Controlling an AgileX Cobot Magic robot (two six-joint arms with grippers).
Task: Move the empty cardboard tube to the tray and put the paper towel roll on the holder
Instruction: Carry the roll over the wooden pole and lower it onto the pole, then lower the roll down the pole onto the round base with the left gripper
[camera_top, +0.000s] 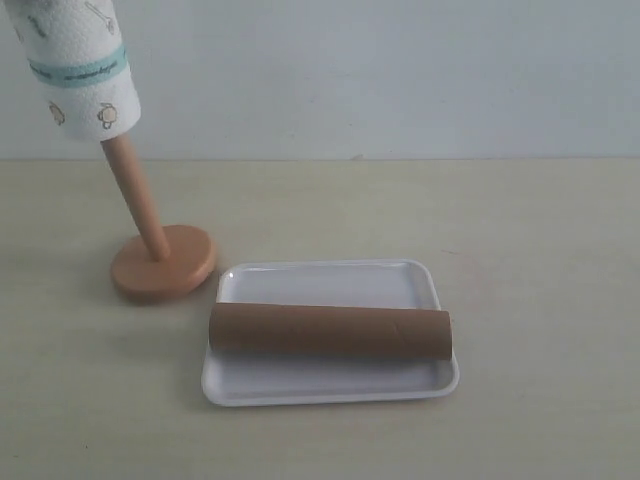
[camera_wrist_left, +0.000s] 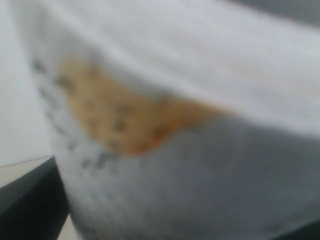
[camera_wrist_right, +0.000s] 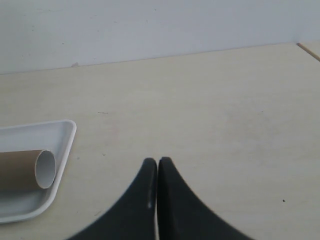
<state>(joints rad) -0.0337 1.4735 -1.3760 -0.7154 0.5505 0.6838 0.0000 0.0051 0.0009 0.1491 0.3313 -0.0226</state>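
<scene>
Gently: clasps the soft, light, easily dented paper towel roll (camera_top: 82, 70) by its sides in wide left jaws, core over the holder (camera_top: 165, 265) tip. Shows right jaws shut, empty.

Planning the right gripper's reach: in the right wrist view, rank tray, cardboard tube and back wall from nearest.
1. The tray, rim closest to the right gripper.
2. The cardboard tube, inside the tray.
3. The back wall, past the table.
</scene>
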